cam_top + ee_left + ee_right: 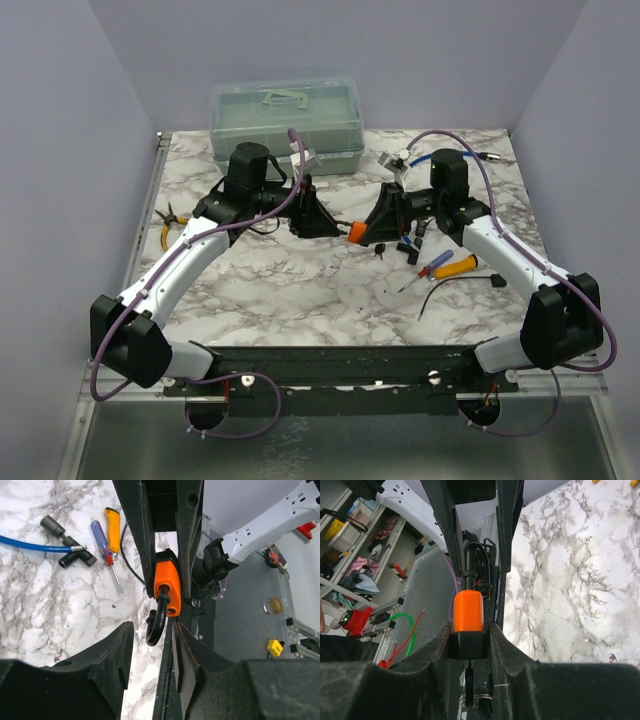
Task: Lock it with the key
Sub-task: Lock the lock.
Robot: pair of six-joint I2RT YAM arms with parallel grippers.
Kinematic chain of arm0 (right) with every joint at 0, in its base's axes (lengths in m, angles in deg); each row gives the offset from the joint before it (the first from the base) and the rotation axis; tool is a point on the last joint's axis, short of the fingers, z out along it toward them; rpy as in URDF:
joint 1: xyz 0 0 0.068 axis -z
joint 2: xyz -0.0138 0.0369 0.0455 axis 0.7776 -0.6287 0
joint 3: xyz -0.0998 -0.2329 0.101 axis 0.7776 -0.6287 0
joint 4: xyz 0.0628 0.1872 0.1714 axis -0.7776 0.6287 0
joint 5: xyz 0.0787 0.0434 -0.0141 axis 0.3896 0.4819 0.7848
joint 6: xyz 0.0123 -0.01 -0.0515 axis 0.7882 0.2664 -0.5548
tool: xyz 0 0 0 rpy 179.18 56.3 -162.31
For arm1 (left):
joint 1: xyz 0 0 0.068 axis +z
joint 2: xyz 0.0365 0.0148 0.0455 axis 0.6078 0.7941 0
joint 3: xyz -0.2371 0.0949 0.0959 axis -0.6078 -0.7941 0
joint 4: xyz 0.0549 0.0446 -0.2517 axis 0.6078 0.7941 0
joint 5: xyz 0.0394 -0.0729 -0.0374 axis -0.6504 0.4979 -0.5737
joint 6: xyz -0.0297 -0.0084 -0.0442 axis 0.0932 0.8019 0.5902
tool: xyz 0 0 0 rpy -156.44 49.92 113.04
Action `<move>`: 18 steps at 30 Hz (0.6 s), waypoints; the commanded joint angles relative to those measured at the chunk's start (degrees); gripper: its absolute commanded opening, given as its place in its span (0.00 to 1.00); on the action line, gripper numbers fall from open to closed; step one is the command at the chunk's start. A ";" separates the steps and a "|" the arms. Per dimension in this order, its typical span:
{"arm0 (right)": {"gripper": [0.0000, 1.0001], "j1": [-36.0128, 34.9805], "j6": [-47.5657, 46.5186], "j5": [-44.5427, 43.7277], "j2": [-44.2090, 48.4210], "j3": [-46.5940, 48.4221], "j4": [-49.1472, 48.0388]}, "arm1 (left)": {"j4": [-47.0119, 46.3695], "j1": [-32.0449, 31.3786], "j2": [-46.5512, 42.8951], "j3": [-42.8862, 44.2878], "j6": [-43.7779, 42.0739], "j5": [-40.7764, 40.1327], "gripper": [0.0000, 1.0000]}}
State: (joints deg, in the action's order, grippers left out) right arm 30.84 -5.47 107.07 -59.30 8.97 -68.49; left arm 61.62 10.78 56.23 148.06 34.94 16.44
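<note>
My right pincer (468,640) is clamped on the orange padlock (468,611), pads pressing its black lower end and holding it above the marble table (300,290), between my two arms. The key (469,677) sticks out of the padlock's base, its ring hanging below. The shackle (156,625) points toward my left pincer (151,632), whose jaws stand apart around the bend with bare marble showing on one side, so they grip nothing. One shackle leg looks free of its hole. Farther out lie a blue-handled screwdriver (102,547), an orange-handled tool (112,522) and, at the back, a clear plastic box (286,120).
</note>
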 commanded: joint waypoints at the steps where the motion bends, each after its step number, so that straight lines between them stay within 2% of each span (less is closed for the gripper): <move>1: 0.01 -0.51 -0.09 2.50 -0.09 1.09 -0.70 | 2.24 -0.22 -0.93 3.23 -5.94 -2.58 0.43; 9: 0.01 -0.63 0.16 1.62 0.13 1.08 -1.88 | 3.15 -0.24 -0.64 3.06 -4.99 0.57 0.31; 14: 0.01 -0.62 2.44 0.88 0.28 0.49 -5.16 | 3.26 -0.24 -0.71 2.10 -3.64 2.15 0.36; 18: 0.01 -0.67 2.35 0.86 0.16 0.54 -5.18 | 3.26 -0.24 -0.64 2.21 -3.09 2.30 0.35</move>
State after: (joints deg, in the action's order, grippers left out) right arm 30.47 -4.15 107.07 -59.30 8.97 -70.91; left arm 64.48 10.71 56.25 150.40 31.47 16.33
